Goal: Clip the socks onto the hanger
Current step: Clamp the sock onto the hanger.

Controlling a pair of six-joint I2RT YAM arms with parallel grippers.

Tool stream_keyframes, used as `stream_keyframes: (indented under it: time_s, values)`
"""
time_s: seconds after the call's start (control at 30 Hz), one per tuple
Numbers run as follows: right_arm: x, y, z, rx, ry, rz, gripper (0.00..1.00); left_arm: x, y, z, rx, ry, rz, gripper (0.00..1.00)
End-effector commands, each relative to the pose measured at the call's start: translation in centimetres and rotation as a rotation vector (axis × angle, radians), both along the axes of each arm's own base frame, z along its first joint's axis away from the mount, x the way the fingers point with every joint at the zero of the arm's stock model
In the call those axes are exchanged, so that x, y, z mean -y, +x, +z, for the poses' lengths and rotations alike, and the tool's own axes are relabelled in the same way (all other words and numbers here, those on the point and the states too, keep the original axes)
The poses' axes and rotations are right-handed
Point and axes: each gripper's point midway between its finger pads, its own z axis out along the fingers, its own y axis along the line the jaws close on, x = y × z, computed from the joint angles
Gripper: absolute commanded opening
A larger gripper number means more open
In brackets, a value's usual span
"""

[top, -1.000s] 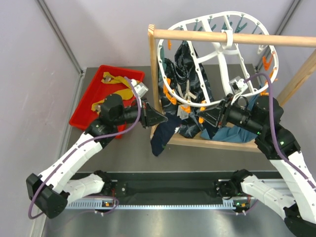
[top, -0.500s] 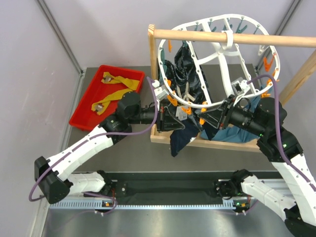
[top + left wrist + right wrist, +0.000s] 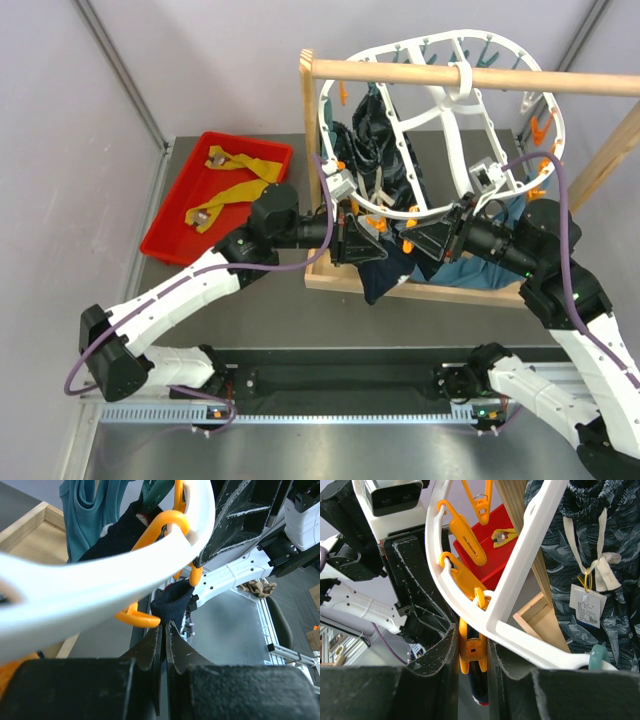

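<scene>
Left gripper [image 3: 163, 626]: fingers pressed almost together, pinching the upper edge of one navy sock [image 3: 385, 278]; the sock hangs down from the grip, its lower end over the front rail of the wooden rack [image 3: 400, 72]. The held edge sits just under the lower rim of the hanger [image 3: 100, 580], close beside the orange pegs there; whether it touches a peg cannot be told. Right gripper [image 3: 472, 635]: fingers closed on an orange clip peg [image 3: 471, 655] that hangs from the same lower rim, one finger on each side of it; a dark sock edge shows directly below this peg in the right wrist view. Both grippers face each other tip to tip beneath the rim, near but apart. Hanger: white oval frame with cross struts, hooked over the rack's top rod, tilted, with orange and teal pegs around its rim. Patterned cloth [image 3: 375, 135]: dark, hung inside the left half of the frame, with a pale drawstring and a paper tag. Teal cloth [image 3: 480, 272]: hangs behind the right gripper, low at the rack's base. Red tray [image 3: 165, 235]: on the table [image 3: 300, 320] to the left of the rack, well apart from the hanger, holding the yellow socks [image 3: 240, 180], which lie loose inside it.
</scene>
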Motion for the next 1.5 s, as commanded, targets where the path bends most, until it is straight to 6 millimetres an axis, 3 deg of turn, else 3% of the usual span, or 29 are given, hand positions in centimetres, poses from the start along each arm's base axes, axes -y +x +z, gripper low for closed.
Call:
stream_keyframes:
  time_s: [0.0, 0.47, 1.47]
  values:
    - [-0.6, -0.8, -0.7, -0.036, 0.004, 0.057, 0.00, 0.7, -0.1, 3.8, 0.086, -0.099, -0.014, 0.00]
    - [-0.6, -1.0, -1.0, -0.043, 0.002, 0.059, 0.00, 1.6, -0.1, 4.4, 0.097, -0.113, -0.020, 0.00]
    - [-0.5, -1.2, -1.1, -0.048, 0.005, 0.063, 0.00, 0.8, -0.7, 8.2, 0.143, -0.262, 0.003, 0.00]
